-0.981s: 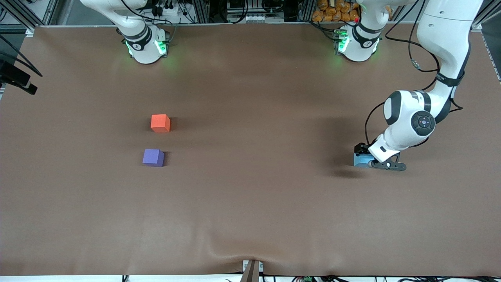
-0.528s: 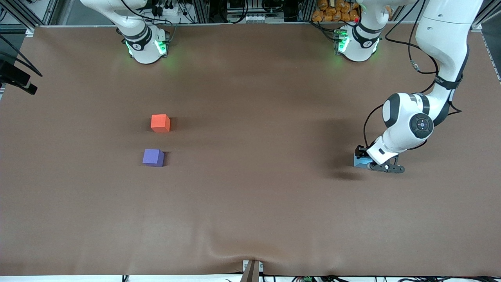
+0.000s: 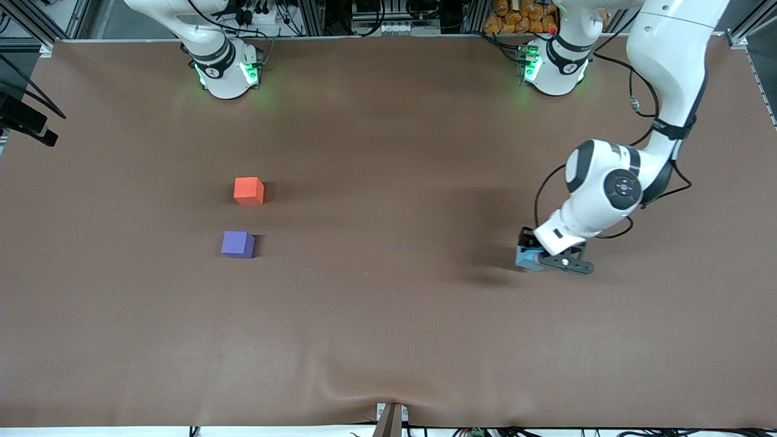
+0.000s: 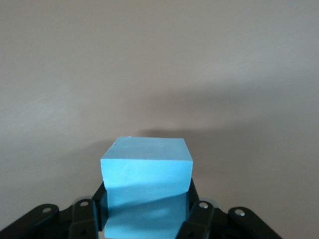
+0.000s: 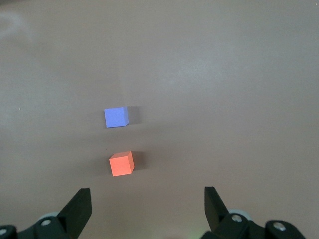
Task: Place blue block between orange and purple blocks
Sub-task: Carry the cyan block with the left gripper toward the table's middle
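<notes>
Blue block [image 3: 525,259]: It is held in the left gripper [image 3: 534,260], up off the bench [image 3: 388,340], over the bare brown part toward the left arm's end. A dark shadow lies on the bench under it, so it looks lifted.

Left gripper's jaws: They are closed tight on two sides of the blue block [image 4: 146,186]. The left wrist view shows a black finger [image 4: 198,219] pressed on each side. The top and one face of the cube stick out, free. I think it is held this way so it can be set down flat.

Orange block [image 3: 249,190]: It sits on the bench toward the right arm's end, well apart from the blue block.

Purple block [image 3: 237,244]: It sits beside the orange one, nearer to the front camera. They do not touch.

The gap: There is a strip of bare bench between the two cubes. That is where the blue one must go. The gap looks snug, so I think the drop has to be careful or a cube gets bumped.

In the way: Nothing stands on the bench between the blue block and the gap.

Right gripper [image 5: 144,209]: It waits up high, over the orange block [image 5: 121,164] and purple block [image 5: 116,117]. Its jaws are spread wide and hold nothing.
</notes>
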`<state>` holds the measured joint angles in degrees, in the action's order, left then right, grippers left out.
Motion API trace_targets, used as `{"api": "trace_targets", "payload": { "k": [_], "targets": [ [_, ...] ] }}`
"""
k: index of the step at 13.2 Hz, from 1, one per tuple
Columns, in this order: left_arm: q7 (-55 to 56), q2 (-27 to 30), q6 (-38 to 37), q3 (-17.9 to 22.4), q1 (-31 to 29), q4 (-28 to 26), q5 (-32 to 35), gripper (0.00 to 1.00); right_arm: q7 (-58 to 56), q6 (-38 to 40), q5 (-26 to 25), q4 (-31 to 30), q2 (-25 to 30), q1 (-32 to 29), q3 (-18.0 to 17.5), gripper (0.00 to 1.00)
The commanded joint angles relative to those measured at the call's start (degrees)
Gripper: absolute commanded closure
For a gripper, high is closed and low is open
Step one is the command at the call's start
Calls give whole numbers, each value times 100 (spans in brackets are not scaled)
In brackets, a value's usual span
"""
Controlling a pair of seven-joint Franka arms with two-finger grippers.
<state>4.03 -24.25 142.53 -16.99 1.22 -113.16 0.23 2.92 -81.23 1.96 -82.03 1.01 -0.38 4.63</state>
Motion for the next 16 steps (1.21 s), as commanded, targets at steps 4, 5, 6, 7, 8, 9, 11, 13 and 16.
{"api": "trace_targets", "payload": {
  "k": [4,5,6,7,8,9,11,13,16],
  "targets": [
    [1265,-386,-1288,-226,1176,1628,30,100,-46,55,77,29,-5,-102,-67,0],
    [1502,-509,-1359,-226,1396,1857,39,100,-46,54,77,29,-5,-102,-67,0],
    [1722,-623,-1368,-226,1581,2033,48,100,-46,63,77,29,-5,-102,-67,0],
    [2011,-738,-1368,-209,1826,2166,74,100,-46,63,77,29,-5,-102,-67,0],
    [2345,-852,-1368,-174,2125,2263,91,100,-46,63,77,38,-5,-111,-67,0],
    [2601,-940,-1368,-121,2345,2333,100,100,-46,63,77,30,-5,-111,-67,0],
    [2813,-1029,-1368,-25,2689,2360,100,100,-46,63,77,29,-5,-111,-67,0],
    [2945,-1151,-1368,-24,2918,2369,92,100,-46,63,77,29,-5,-120,-67,0],
    [3664,-1485,-1368,177,3619,2816,179,100,-46,63,77,29,-5,-111,-67,0]
  ]
}}
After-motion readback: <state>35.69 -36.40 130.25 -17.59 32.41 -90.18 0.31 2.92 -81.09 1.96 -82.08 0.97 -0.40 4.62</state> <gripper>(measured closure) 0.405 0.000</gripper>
